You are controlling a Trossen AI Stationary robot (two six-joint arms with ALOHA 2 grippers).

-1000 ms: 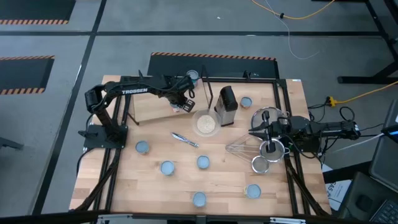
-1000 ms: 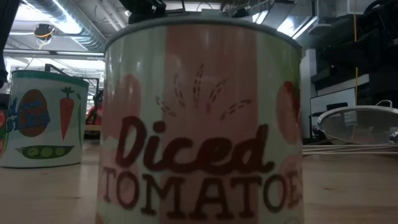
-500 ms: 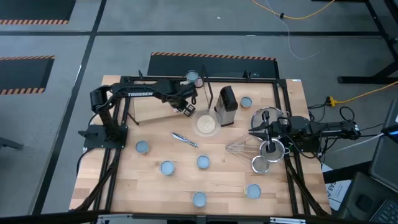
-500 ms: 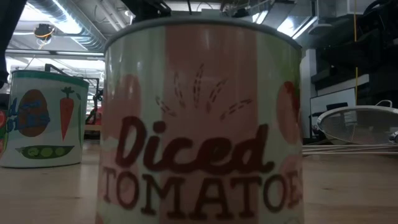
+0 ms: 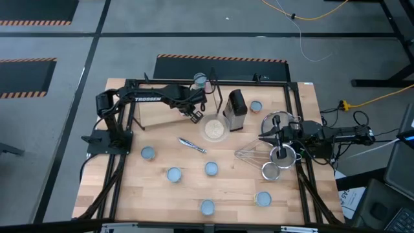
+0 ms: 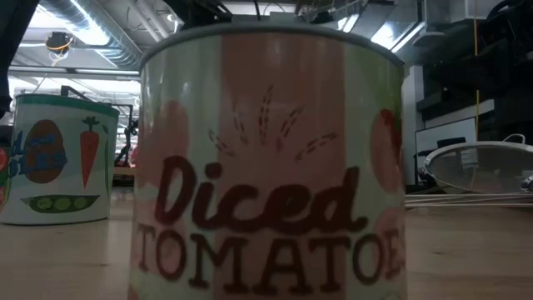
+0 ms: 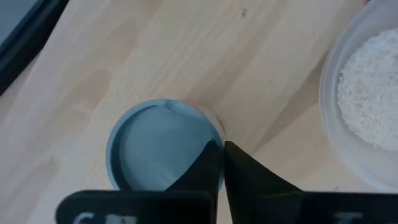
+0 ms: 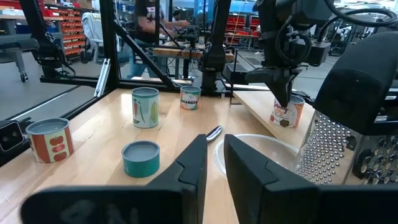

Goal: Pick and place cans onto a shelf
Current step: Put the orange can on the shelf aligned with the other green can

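I see the left arm stretched across the back of the table, its left gripper over the near edge of the shelf, fingers pressed together. A can stands beyond those fingers, at the back edge. Just past the fingertips toward the right sits the whitish bowl, then the upright grater, with another can further along. The right gripper hangs among the round strainers and a whisk. A pen-like tool lies nearer me than the left fingers. Five more cans stand scattered over the front half.
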